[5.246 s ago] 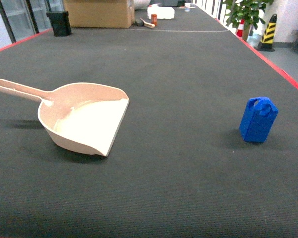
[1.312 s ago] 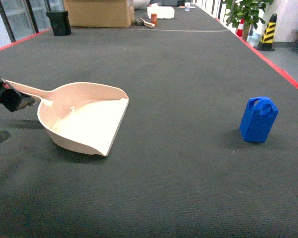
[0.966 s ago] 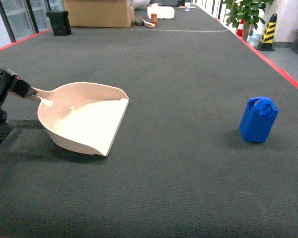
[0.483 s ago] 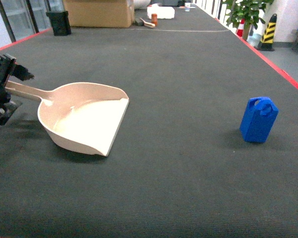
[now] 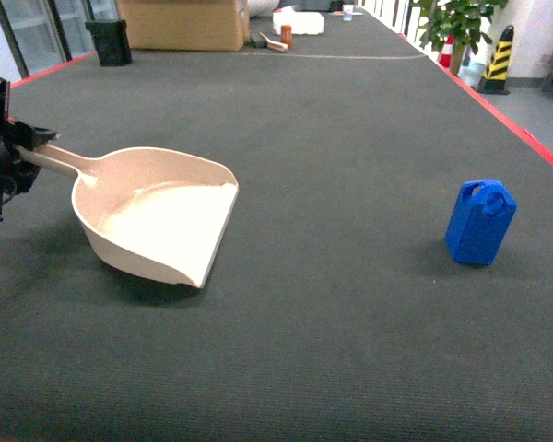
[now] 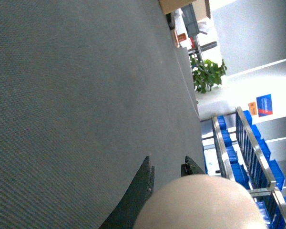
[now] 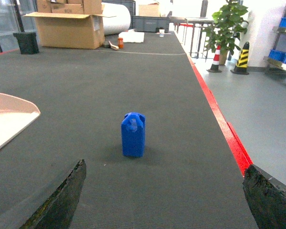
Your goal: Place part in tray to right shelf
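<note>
Part first: the small bright-blue plastic jerrycan-shaped block [image 5: 479, 223] stands upright on the dark grey ribbed table mat [image 5: 350, 138] in the head view, well apart from the left gripper [image 5: 5, 157] and far to its right. That gripper sits at the end of the long handle of the pale beige plastic dustpan-shaped tray [image 5: 157, 216], its jaws astride the handle and clenched on it.

From the left wrist, two dark fingers [image 6: 142, 183] flank the rounded beige handle end, which fills the gap between them. Beyond them stands a steel rack with blue crates [image 6: 250, 157].

From the right wrist, the blue block [image 7: 133, 135] stands ahead of the right gripper [image 7: 162, 202], between the released, wide-spread jaws but not yet within them. It looks light, rigid and smooth-sided, so probably somewhat slippery; squeezing the flat side faces below the handle hole seems safest.
</note>
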Controlling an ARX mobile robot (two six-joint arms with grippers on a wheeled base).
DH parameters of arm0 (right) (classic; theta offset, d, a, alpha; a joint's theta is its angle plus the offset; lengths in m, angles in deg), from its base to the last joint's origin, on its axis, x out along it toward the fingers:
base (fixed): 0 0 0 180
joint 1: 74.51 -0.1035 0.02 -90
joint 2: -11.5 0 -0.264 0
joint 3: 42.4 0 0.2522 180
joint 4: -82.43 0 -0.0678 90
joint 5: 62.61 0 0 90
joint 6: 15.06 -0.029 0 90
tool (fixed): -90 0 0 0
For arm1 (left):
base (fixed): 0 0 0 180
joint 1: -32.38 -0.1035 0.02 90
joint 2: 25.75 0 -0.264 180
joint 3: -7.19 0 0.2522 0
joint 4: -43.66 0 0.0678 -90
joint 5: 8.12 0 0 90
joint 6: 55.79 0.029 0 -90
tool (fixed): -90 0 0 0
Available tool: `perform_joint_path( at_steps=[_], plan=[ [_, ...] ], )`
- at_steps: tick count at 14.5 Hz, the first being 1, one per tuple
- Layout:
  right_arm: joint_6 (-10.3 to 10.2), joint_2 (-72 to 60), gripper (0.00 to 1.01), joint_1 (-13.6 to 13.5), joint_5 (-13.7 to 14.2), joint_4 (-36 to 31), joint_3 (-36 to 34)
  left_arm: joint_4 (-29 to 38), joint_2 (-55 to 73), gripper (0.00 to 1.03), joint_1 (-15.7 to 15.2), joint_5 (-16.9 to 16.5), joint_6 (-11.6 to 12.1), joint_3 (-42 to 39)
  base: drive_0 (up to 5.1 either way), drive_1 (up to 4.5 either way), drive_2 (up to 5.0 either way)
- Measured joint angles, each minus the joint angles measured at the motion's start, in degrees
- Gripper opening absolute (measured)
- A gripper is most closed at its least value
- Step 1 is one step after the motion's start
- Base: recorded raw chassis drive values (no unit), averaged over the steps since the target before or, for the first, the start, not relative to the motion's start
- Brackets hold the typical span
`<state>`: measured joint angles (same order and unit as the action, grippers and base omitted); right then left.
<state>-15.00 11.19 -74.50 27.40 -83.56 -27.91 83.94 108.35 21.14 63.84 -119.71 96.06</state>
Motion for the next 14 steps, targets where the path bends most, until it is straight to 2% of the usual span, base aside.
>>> perform_joint_path(
  at_steps=[2,4,7,9,10,12,14],
  plan=[
    [0.0,0.0,0.98,0.0,-0.02,0.0,0.0,4.44,-4.17,0.14,1.77,-0.22,-0.92,-5.11,0.0,0.0,0.0],
    [0.0,0.0,0.98,0.0,0.0,0.0,0.0,9.57,-9.11,0.14,4.72,-1.18,-3.41,-9.66,0.0,0.0,0.0],
    [0.0,0.0,0.98,0.0,0.0,0.0,0.0,15.34,-17.92,0.14,12.2,-0.79,-6.82,-17.49,0.0,0.0,0.0],
    [0.0,0.0,0.98,0.0,-0.02,0.0,0.0,17.94,-20.0,0.13,18.53,0.66,-9.27,-20.04,0.0,0.0,0.0],
    [0.0,0.0,0.98,0.0,-0.02,0.0,0.0,18.29,-19.98,0.13,20.63,1.57,-11.06,-20.06,0.0,0.0,0.0],
    [0.0,0.0,0.98,0.0,-0.02,0.0,0.0,19.56,-19.93,0.13,23.3,4.61,-14.4,-20.55,0.0,0.0,0.0],
    [0.0,0.0,0.98,0.0,0.0,0.0,0.0,19.26,-19.96,0.13,25.57,5.86,-16.37,-22.88,0.0,0.0,0.0]
  ],
)
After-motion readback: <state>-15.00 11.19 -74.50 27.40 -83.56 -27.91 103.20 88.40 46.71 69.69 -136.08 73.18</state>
